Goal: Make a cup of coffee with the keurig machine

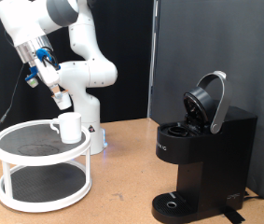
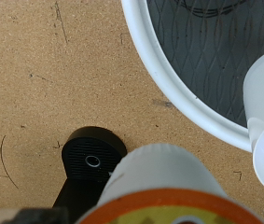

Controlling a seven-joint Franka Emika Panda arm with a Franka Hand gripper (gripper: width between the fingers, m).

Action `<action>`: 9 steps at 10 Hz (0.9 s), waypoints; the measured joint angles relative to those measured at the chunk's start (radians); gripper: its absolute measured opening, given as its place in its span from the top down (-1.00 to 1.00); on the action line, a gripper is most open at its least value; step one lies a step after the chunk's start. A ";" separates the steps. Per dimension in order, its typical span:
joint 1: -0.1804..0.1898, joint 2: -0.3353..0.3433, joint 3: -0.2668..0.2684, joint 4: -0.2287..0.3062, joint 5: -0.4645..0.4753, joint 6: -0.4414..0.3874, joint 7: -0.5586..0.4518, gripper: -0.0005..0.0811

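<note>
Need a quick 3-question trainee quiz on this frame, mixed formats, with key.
1. True or false: the keurig machine has its lid raised.
2. The cup stands on: A) the machine's drip base, B) the top tier of the white rack, C) the table.
3. Fill in: in the exterior view the gripper hangs just ___ the cup.

Key: 1 true; 2 B; 3 above.

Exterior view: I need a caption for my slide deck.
Coffee maker stands lid-open on the table while the white mug waits on a two-tier rack; the gripper hangs above it.
</note>
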 joint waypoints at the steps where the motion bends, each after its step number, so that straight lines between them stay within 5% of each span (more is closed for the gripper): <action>1: 0.001 0.000 0.000 0.000 0.010 -0.006 0.000 0.08; 6: 0.102 0.007 0.006 0.062 0.335 -0.127 0.050 0.08; 9: 0.115 0.017 0.038 0.081 0.373 -0.122 0.117 0.08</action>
